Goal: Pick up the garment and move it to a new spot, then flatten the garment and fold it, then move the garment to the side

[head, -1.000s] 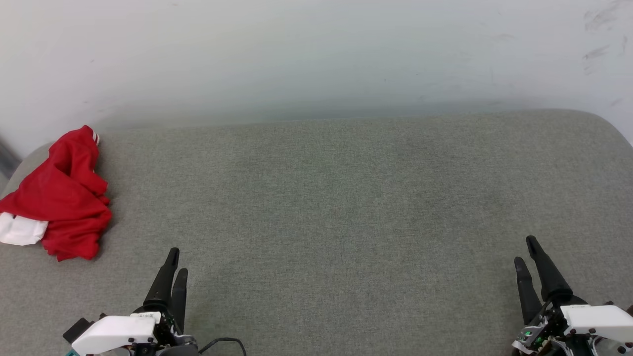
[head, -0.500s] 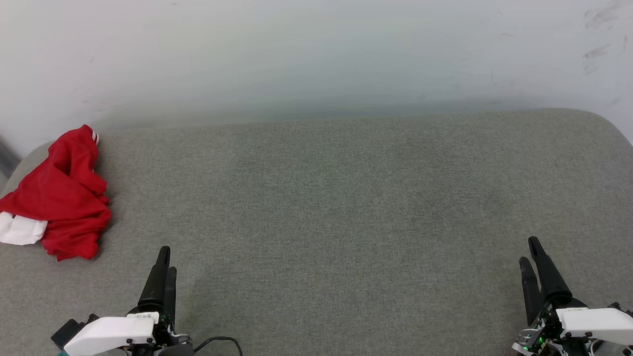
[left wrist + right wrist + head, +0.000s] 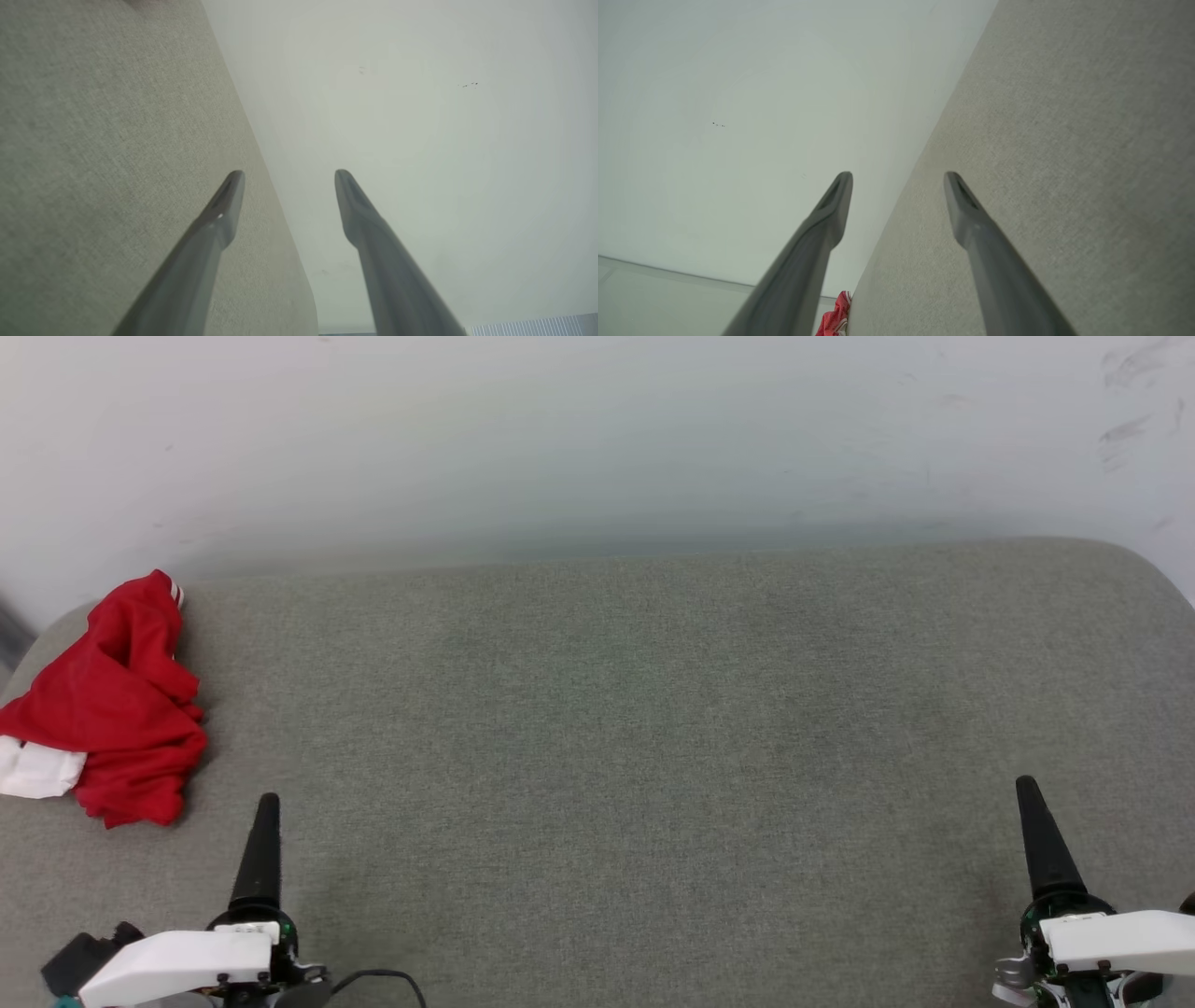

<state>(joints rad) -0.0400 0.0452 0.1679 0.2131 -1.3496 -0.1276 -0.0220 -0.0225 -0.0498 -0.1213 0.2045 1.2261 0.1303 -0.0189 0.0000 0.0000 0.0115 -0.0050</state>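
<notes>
Left gripper (image 3: 268,800) and right gripper (image 3: 1026,784) have turned edge-on overhead; wrist views show both jaws spread

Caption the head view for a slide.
Crumpled red garment at left edge of grey fabric surface; left gripper and right gripper hover open, empty.

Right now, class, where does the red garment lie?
In the head view the garment lies crumpled at the left edge of the grey cushion, beyond the left gripper.

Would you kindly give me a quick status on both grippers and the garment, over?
Left gripper and right gripper: jaws open, empty. Garment crumpled at cushion's left end, untouched. Only bare cushion between it and left gripper.
</notes>
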